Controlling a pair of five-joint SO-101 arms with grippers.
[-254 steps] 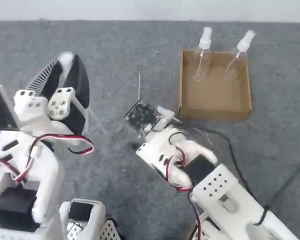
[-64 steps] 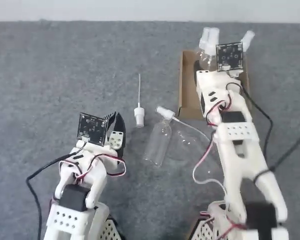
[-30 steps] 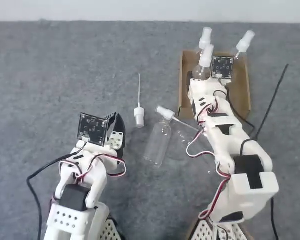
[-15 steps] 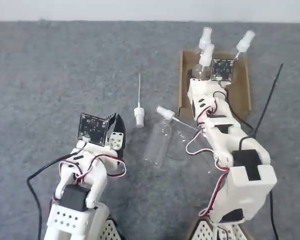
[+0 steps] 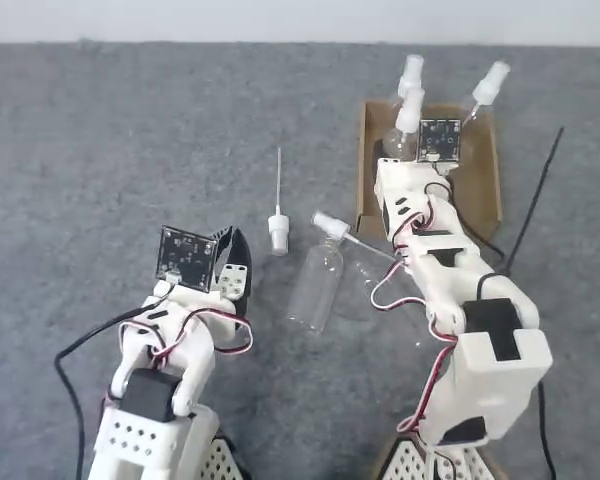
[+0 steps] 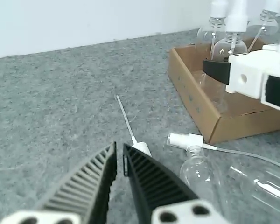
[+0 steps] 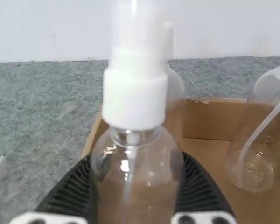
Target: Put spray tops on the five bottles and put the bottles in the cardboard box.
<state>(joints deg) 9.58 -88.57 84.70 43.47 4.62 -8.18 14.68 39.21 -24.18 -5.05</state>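
As right gripper [image 7: 136, 163] opens around it, bottle [image 7: 130, 191] stands upright between jaws.

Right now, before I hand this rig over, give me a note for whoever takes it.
Right end effector: opening around a clear plastic bottle with white spray top, upright at the brown cardboard box; not yet released.
Left end effector: shut, empty, above the grey carpet near a loose white spray top with long tube.
Done: two capped bottles stand in the box.
Left: release the third; cap and box the two clear bottles lying on the carpet. A second spray top lies by one bottle's neck.
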